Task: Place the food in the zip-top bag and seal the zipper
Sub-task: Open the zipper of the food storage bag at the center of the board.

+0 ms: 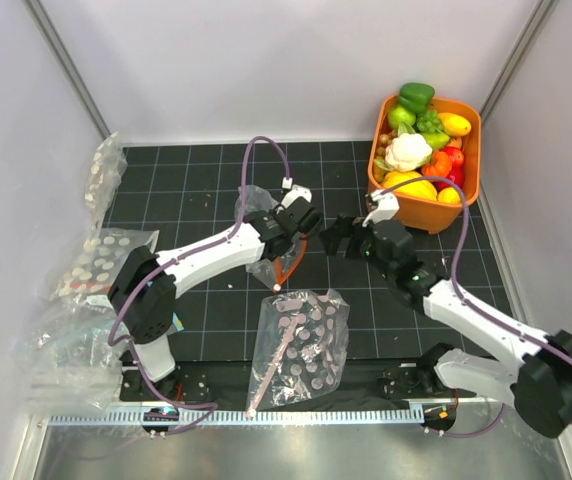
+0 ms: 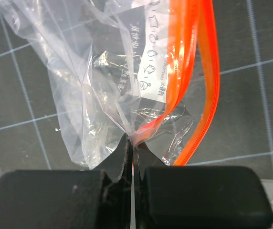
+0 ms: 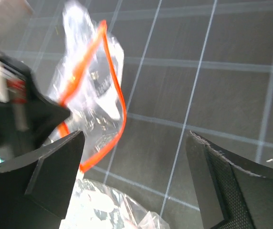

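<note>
**Left claw pinches the bag, right claw gapes beside it**

Seen from above, the left gripper (image 1: 286, 235) sits near the middle of the black gridded mat (image 1: 206, 175). Its jaws are clamped tight on the zip-top bag (image 1: 256, 205). The left wrist view shows the fingertips (image 2: 122, 157) pressed together on a fold of clear film, right where the orange-red zipper (image 2: 194, 47) curls down to meet them. The bag's mouth looks partly parted, its two orange edges running apart toward 12 o'clock.

The right gripper (image 1: 334, 238) hovers just at the 3 o'clock side of the left one. Its jaws are spread wide with nothing between them; past them its own camera shows the bag (image 3: 93, 90) and its zipper (image 3: 117, 95) off at 10 o'clock.

The food is all in the orange basket (image 1: 426, 215) at 2 o'clock, well apart from the bag: the cauliflower (image 1: 407, 152) in the middle of the pile, the green bell pepper (image 1: 416, 95) on top. A pink-dotted bag (image 1: 301, 345) lies flat at 6 o'clock.
</note>
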### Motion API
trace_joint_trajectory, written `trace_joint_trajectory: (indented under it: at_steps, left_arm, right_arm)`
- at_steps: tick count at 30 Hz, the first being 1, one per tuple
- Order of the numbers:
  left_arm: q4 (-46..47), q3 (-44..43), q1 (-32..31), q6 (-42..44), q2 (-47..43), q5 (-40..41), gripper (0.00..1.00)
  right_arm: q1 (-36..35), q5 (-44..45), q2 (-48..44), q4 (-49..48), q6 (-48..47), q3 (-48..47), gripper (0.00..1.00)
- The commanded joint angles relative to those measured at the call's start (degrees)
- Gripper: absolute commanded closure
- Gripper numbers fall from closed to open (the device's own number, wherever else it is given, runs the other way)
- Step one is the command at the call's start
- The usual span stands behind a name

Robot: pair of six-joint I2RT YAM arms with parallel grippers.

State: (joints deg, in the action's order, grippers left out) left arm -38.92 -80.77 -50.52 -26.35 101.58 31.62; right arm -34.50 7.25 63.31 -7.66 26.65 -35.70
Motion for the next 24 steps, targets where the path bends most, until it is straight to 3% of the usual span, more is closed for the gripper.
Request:
trace_joint_trajectory:
  at_steps: [1, 5, 10, 13, 24]
  left_arm:
    - [2.4, -0.6, 0.8, -1.7, -3.0, -3.9, 1.0]
    - [2.6, 0.1, 0.8, -1.7, -4.5, -5.2, 1.0]
    - [4.2, 2.3, 0.7, -0.5, -7.0, -3.3, 1.0]
    - [4.2, 2.4, 0.3, -0.5, -7.4, -3.2, 1.0]
    - [4.2, 2.5, -0.5, -0.4, -8.2, -3.0, 1.0]
  right_arm:
    - [0.7, 7.9, -5.4, 3.2, -2.6, -4.4, 0.04]
    - [3.5, 18.3, -4.7, 10.9, -2.9, -12.2, 0.0]
    - [12.4, 21.9, 2.1, 14.0, -1.2, -19.6, 0.0]
    - [18.0, 22.0, 8.3, 19.9, 2.9, -28.8, 0.0]
    - [28.9, 24.1, 27.5, 16.1, 7.4, -40.6, 0.0]
